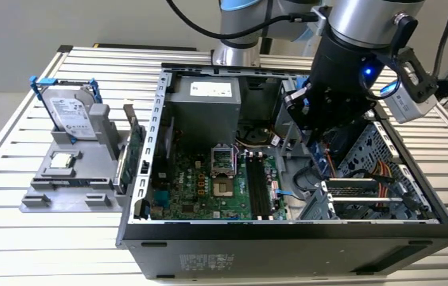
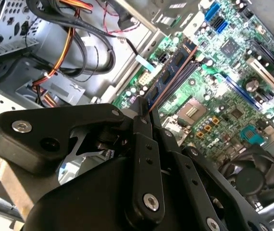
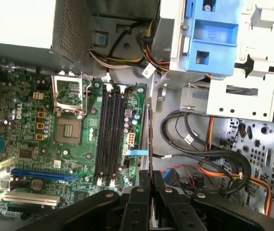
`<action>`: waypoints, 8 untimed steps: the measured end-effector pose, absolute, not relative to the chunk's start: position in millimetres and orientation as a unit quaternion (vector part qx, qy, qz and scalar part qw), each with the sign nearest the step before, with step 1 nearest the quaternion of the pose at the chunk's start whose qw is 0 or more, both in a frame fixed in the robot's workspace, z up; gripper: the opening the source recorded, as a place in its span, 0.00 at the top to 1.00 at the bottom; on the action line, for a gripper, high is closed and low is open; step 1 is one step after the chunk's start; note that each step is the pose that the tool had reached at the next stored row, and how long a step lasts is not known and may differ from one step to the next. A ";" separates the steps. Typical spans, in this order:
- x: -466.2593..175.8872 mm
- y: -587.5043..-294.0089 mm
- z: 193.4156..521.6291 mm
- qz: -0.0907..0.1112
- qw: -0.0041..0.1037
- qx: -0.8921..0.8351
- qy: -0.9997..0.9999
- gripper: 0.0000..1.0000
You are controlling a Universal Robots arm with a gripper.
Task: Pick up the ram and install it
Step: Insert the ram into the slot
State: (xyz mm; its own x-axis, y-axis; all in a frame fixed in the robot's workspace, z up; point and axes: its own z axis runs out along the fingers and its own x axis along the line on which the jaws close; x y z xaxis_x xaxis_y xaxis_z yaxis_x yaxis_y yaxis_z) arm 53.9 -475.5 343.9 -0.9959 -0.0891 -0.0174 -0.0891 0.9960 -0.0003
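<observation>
Slatted metal table [image 1: 17, 125] carries everything. The open computer case [image 1: 288, 238] lies on it, side panel off, and serves as landmark.

Inside the case: silver power supply [image 1: 204, 104] against the far wall; green motherboard [image 1: 208, 190] on the floor of the case, below the power supply as the exterior view shows it. Drive cage [image 1: 383, 161] with orange and black cables fills the case's side toward the exterior view's right.

Robot arm [image 1: 351, 71] comes down into the case over the drive cage side, just beside the motherboard's edge.

Outside the case, toward the exterior view's left, a grey fixture tray [image 1: 69, 190] sits close against the case wall. On it: a hard drive [image 1: 71, 116] standing upright in a blue frame, a green expansion card [image 1: 131, 158] on edge nearest the case, and a small square silver chip [image 1: 62, 161].

On the motherboard, black memory slots [image 3: 109, 139] run in parallel beside the processor socket [image 3: 69, 130].

Gripper [image 3: 149, 188] is clenched on the ram [image 3: 149, 139], fingers [image 3: 138, 202] pinching one end. The ram shows edge-on as a thin strip reaching out from the fingertips, held above the motherboard's edge, just beside the memory slots and roughly parallel to them, not seated.
</observation>
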 end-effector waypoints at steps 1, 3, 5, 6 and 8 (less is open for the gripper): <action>53.9 -473.6 343.9 0.000 0.009 -0.045 0.999 1.00; 53.8 -470.5 343.9 0.000 0.009 -0.045 0.999 1.00; 53.8 -469.0 343.8 0.001 0.009 -0.045 0.999 1.00; 53.7 -469.0 343.7 0.003 0.009 -0.044 0.999 1.00; 53.7 -468.9 343.2 0.008 0.009 -0.044 0.999 1.00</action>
